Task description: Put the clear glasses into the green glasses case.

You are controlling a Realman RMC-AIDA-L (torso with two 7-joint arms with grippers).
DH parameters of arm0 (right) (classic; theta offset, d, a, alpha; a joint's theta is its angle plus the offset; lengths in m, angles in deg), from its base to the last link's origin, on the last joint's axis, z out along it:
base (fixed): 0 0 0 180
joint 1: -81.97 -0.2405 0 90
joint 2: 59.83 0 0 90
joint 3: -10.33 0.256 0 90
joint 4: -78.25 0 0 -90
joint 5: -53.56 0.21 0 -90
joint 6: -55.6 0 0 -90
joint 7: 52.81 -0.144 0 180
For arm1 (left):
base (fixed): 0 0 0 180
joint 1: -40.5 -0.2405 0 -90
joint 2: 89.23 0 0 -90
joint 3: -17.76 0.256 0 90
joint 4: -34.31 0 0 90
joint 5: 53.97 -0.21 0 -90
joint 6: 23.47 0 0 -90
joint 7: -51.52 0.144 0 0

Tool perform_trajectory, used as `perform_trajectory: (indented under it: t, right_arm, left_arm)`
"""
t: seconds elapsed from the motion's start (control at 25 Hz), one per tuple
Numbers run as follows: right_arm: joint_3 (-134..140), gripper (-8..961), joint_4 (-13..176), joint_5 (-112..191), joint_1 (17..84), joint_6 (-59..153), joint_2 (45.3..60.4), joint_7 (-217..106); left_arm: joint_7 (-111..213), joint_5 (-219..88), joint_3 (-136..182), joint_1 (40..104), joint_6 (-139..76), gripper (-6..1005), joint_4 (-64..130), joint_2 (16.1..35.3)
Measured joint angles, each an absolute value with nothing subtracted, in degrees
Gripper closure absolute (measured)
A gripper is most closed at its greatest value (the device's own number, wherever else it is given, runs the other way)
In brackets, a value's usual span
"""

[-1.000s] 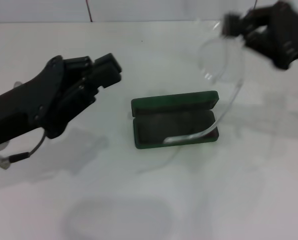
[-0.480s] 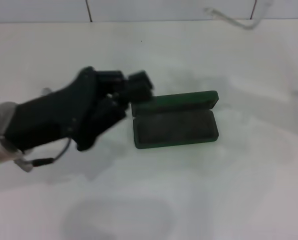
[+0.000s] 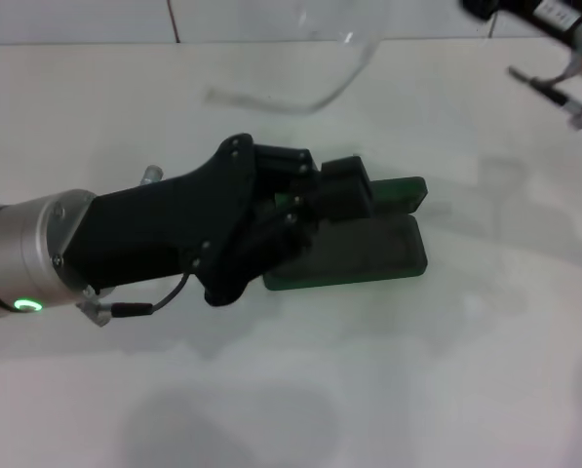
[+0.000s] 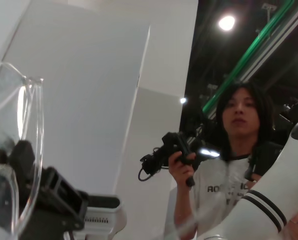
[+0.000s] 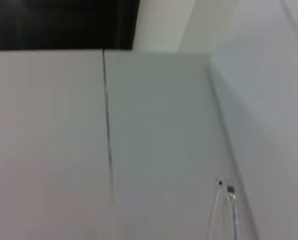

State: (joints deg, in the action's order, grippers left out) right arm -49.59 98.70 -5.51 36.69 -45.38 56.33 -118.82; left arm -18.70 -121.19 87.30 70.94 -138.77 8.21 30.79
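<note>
The green glasses case (image 3: pixel 383 255) lies open in the middle of the white table, its lid (image 3: pixel 406 193) tipped back. My left gripper (image 3: pixel 334 190) hovers over the case's left end and hides that part. The clear glasses (image 3: pixel 315 96) hang in the air above the far side of the table; only one curved arm shows in the head view. In the left wrist view the clear glasses (image 4: pixel 16 120) appear from below, with my right gripper (image 4: pixel 11 162) shut on them. My right arm (image 3: pixel 549 15) sits at the top right corner.
A white table (image 3: pixel 485 370) spreads around the case, with a tiled wall behind it. A person (image 4: pixel 236 150) holding a black device stands beyond the table in the left wrist view. A glasses arm tip (image 5: pixel 228 210) shows against the wall.
My left arm has swung right, from left of the case to over its left end. The right arm has lifted the glasses up and away from the case.
</note>
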Motion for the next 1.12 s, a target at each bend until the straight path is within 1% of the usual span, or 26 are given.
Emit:
perform_trajectory:
  t: [0.12,0.48,0.84,1.12]
  right_arm:
    - [-52.35,903,98.49,-5.51,36.47,-44.95,56.34,-118.62]
    - [-55.6,903,98.56,-6.0,38.61,-44.4,56.35,-118.52]
    - [-59.11,902,99.2,-7.0,39.99,-42.93,55.94,-118.42]
    - [-64.01,902,102.18,-9.83,40.14,-38.59,56.21,-117.52]
  left_arm:
    - [-18.38,-120.54,87.11,70.81,-138.71,903,8.53,30.66]
    - [-17.96,-118.89,86.75,70.04,-138.68,904,8.56,30.41]
    - [-17.92,-117.66,86.71,70.07,-138.5,904,8.56,30.3]
    - [-17.84,-117.59,86.66,70.13,-137.1,904,8.56,30.3]
